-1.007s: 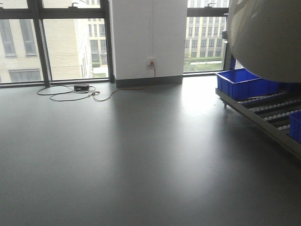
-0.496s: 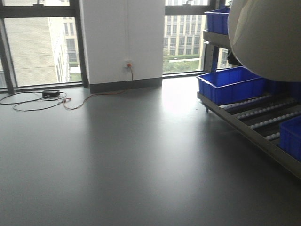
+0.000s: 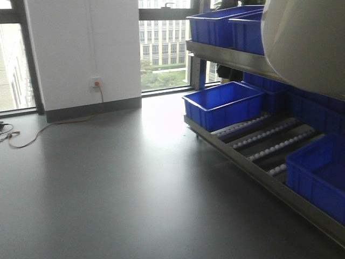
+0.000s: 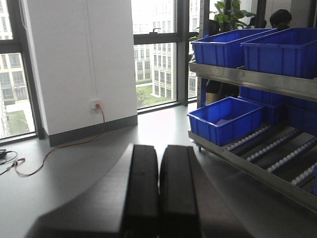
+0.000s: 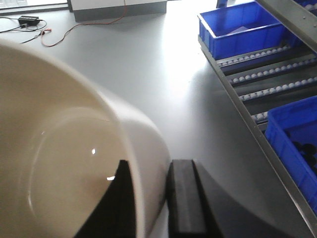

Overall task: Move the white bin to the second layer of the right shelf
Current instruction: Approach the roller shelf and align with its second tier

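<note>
The white bin (image 3: 307,43) hangs high at the right of the front view, glossy and cream-white, and it fills the left of the right wrist view (image 5: 64,148). My right gripper (image 5: 151,164) is shut on the bin's wall, one finger inside and one outside. My left gripper (image 4: 159,148) is shut with nothing in it, pointing over the floor toward the rack. The right shelf (image 3: 259,162) shows a lowest level of white rollers. Above it runs the steel rail of the second layer (image 3: 232,56), with blue crates on it.
Blue crates sit on the lowest rollers (image 3: 223,105) (image 3: 318,175) and on the level above (image 3: 226,24). An orange cable (image 3: 64,124) trails from a wall socket across the grey floor. A person's head (image 4: 283,19) and a plant (image 4: 230,15) show behind the rack.
The front view has swung to the right: the wall and cable slid left and the rack with its blue crates came much further into view. The bin kept its place at the top right.
</note>
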You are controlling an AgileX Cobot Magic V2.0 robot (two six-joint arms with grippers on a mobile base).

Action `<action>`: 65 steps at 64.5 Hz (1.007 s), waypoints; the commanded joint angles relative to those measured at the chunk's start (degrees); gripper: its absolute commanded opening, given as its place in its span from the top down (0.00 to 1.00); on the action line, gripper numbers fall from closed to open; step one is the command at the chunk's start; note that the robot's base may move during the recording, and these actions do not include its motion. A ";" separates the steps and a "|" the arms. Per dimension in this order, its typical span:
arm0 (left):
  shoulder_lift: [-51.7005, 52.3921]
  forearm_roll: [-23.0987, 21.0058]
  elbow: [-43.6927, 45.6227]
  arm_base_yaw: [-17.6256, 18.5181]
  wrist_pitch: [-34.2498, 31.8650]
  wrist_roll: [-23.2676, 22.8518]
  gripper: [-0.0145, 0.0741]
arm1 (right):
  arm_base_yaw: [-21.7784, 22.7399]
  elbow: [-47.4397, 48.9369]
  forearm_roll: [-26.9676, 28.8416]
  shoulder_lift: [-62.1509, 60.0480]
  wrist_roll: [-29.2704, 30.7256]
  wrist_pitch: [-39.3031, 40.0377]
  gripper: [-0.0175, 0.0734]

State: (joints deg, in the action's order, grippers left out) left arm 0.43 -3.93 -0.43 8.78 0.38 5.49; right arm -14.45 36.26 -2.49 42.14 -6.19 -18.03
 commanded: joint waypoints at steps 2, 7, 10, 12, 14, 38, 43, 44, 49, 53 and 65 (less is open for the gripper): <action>0.76 -0.29 -1.90 0.00 -4.99 -0.43 0.74 | 0.42 1.93 -0.18 -0.56 -0.02 5.72 0.75; 0.76 -0.29 -1.90 0.00 -4.99 -0.43 0.74 | 0.42 1.93 -0.18 -0.56 -0.02 5.79 0.75; 0.76 -0.29 -1.90 0.00 -4.99 -0.43 0.74 | 0.42 1.93 -0.18 -0.56 -0.02 5.73 0.75; 0.76 -0.29 -1.90 0.00 -4.99 -0.43 0.74 | 0.42 1.93 -0.18 -0.56 -0.02 5.73 0.75; 0.76 -0.29 -1.90 0.00 -4.99 -0.43 0.74 | 0.42 1.93 -0.18 -0.56 -0.02 5.73 0.75; 0.76 -0.29 -1.90 0.00 -4.99 -0.43 0.74 | 0.42 1.93 -0.18 -0.56 -0.02 5.73 0.75; 0.76 -0.29 -1.90 0.00 -4.99 -0.43 0.74 | 0.42 1.93 -0.18 -0.56 -0.02 5.73 0.75; 0.76 -0.29 -1.90 0.00 -4.99 -0.43 0.74 | 0.42 1.93 -0.18 -0.56 -0.02 5.73 0.75; 0.76 -0.29 -1.90 0.00 -4.99 -0.43 0.74 | 0.42 1.93 -0.18 -0.56 -0.02 5.73 0.75; 0.76 -0.29 -1.90 0.00 -4.99 -0.43 0.74 | 0.42 1.93 -0.18 -0.56 -0.02 5.73 0.75; 0.76 -0.29 -1.90 0.00 -4.99 -0.43 0.74 | 0.42 1.93 -0.18 -0.56 -0.02 5.73 0.75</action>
State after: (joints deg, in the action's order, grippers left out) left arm 0.43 -3.93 -0.43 8.78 0.38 5.49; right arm -14.45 36.26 -2.49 42.14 -6.19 -18.03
